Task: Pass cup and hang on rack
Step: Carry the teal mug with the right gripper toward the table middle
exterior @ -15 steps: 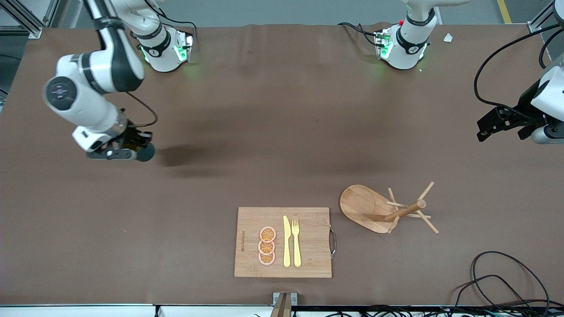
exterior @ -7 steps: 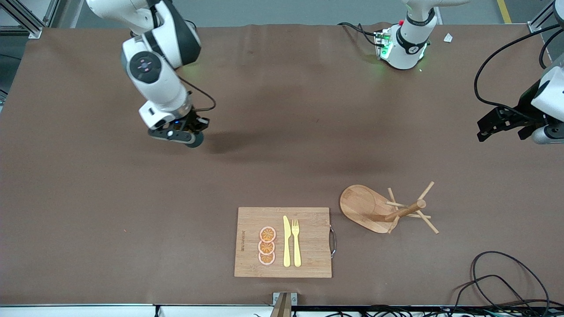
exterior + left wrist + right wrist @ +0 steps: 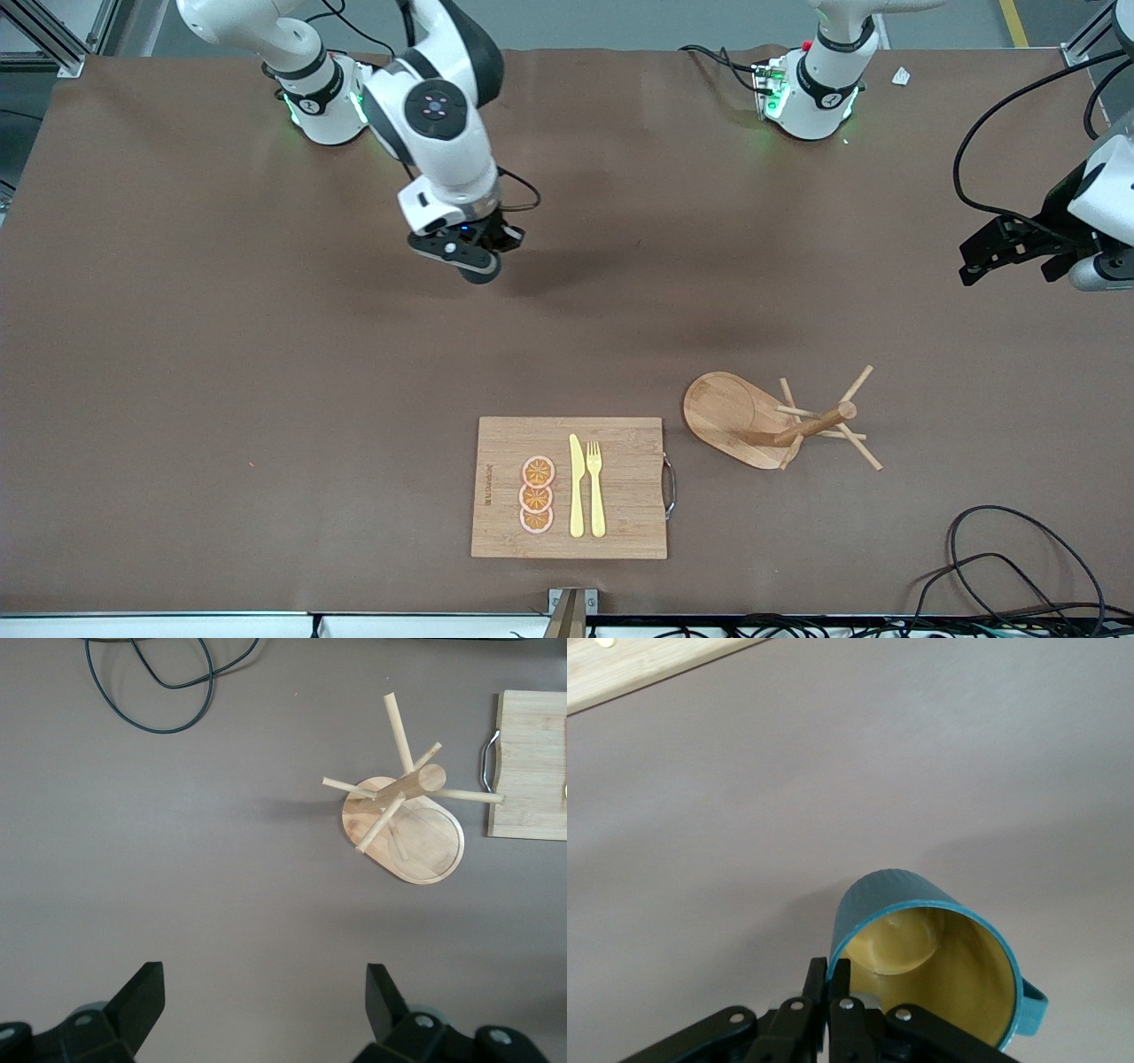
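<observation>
Only the right wrist view shows the right claw [image 3: 831, 979] pinching the cup [image 3: 935, 970] rim; left claw [image 3: 261, 992] gapes, waiting above brown worktop [image 3: 266, 399].

Cup [image 3: 481, 270] largely hidden beneath the right hand [image 3: 478, 257] in the front view, its handle whole in the wrist view's lower right part, left hand [image 3: 1005, 248] partly cut by the frame's right edge, cutting board [image 3: 532, 766] cropped at the left wrist view's right edge.

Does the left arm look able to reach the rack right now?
Probably yes: the left end effector is open and carries nothing, and only bare table lies between it and the rack.
</observation>
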Robot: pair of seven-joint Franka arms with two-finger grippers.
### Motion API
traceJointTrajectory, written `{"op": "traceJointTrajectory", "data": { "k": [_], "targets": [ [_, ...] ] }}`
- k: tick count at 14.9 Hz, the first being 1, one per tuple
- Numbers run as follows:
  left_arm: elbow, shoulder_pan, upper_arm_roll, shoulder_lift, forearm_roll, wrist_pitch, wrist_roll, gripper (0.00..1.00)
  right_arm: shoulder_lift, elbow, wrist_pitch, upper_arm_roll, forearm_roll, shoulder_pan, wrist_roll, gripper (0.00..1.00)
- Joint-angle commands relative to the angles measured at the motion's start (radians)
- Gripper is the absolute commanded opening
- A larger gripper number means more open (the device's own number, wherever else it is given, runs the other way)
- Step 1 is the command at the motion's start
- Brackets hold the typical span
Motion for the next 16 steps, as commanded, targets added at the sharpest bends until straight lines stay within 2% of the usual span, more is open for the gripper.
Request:
{"op": "traceJointTrajectory", "data": {
  "k": [1, 4, 7, 13, 16],
  "targets": [
    [0.025, 0.004, -0.004, 0.016, 0.003, -0.015, 0.001, 1.0, 0.137, 0.156, -0.011, -0.014, 0.026, 0.056, 0.135, 0.0],
    [0.025, 0.003, -0.002, 0.019, 0.016, -0.011, -0.001, 1.0, 0.254, 0.271, -0.015, -0.015, 0.012, 0.12, 0.312, 0.0],
    [0.042, 0.004, 0.005, 0.057, 0.016, -0.002, -0.001, 1.0, 0.329, 0.351, -0.014, -0.015, 0.014, 0.142, 0.428, 0.0],
    [0.06, -0.006, 0.018, 0.085, 0.016, 0.002, -0.002, 1.0, 0.435, 0.437, 0.008, -0.015, 0.017, 0.17, 0.536, 0.0],
    [0.06, -0.016, 0.012, 0.101, 0.006, 0.002, -0.007, 1.0, 0.47, 0.444, 0.038, -0.015, 0.012, 0.18, 0.555, 0.0]
  ]
}}
